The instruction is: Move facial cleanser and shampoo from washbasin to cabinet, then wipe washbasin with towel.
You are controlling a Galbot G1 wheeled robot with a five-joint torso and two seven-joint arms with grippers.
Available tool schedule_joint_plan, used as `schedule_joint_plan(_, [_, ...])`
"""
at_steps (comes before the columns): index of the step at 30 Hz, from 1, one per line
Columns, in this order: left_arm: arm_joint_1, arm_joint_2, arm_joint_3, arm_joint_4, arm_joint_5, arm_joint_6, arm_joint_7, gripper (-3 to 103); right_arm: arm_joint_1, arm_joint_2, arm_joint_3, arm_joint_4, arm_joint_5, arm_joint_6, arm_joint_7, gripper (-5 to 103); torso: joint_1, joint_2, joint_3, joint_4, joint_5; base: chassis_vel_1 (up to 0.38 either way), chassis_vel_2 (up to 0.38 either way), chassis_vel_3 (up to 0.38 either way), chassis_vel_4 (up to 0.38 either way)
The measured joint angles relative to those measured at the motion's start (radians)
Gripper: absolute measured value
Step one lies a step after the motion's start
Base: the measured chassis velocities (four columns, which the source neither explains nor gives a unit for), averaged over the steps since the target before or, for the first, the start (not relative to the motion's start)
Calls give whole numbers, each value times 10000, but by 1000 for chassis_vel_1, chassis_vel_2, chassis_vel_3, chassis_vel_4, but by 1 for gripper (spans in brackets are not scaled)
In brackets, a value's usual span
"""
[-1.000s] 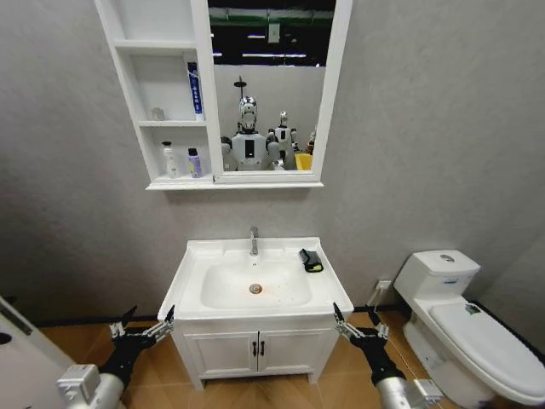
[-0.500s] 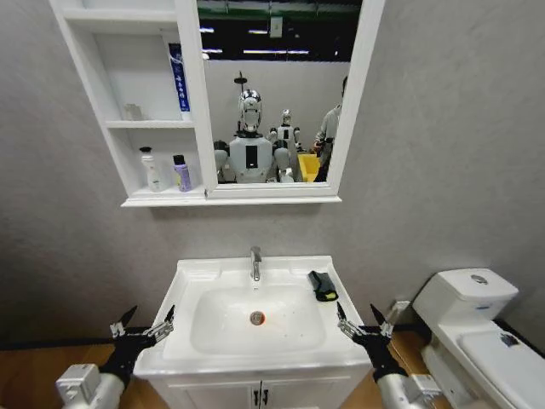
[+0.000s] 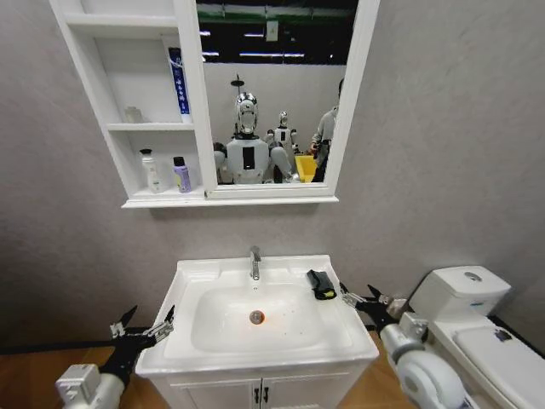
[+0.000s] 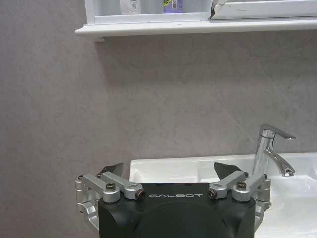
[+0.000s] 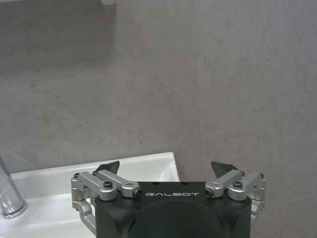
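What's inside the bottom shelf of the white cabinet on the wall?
In the cabinet's bottom niche stand two bottles side by side: a white bottle and a smaller purple bottle. Whether anything sits behind them cannot be seen, since the bottles cover that part.

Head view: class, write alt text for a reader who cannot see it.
A white washbasin with a chrome tap stands below a wall cabinet; a black towel lies on its right rim. The open right gripper is low at the basin's right, while the open left gripper waits low at the basin's left.
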Motion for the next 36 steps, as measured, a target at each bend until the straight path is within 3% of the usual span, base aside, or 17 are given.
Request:
schedule_joint_plan(4, [0, 0, 0, 0, 0, 0, 1, 100, 856, -212, -422, -1120, 416, -208, -277, 100, 0, 0, 0, 0, 1, 0, 0, 0, 0])
schedule_joint_plan(14, [-1, 0, 0, 0, -1, -1, 6, 100, 2771, -378, -1662, -3135, -120, -105, -1202, 100, -4, 1, -2, -4, -4, 0, 0, 0, 0])
schedule_joint_plan(22, [-1, 1, 0, 0, -1, -3, 5, 100, 4259, 6, -3317, -4749, -840, 226, -1545, 100, -3, 1, -2, 0, -5, 0, 0, 0, 0])
schedule_joint_plan(33, [-1, 1, 0, 0, -1, -3, 5, 100, 4786, 532, -3970, -5897, -1650, 412, -1726, 103, -4, 1, -2, -1, -3, 0, 0, 0, 0])
schedule_joint_plan(36, [-1, 1, 1, 0, -1, -4, 4, 100, 4871, 550, -4051, -6013, -1721, 411, -1755, 95, -4, 1, -2, -1, -4, 0, 0, 0, 0])
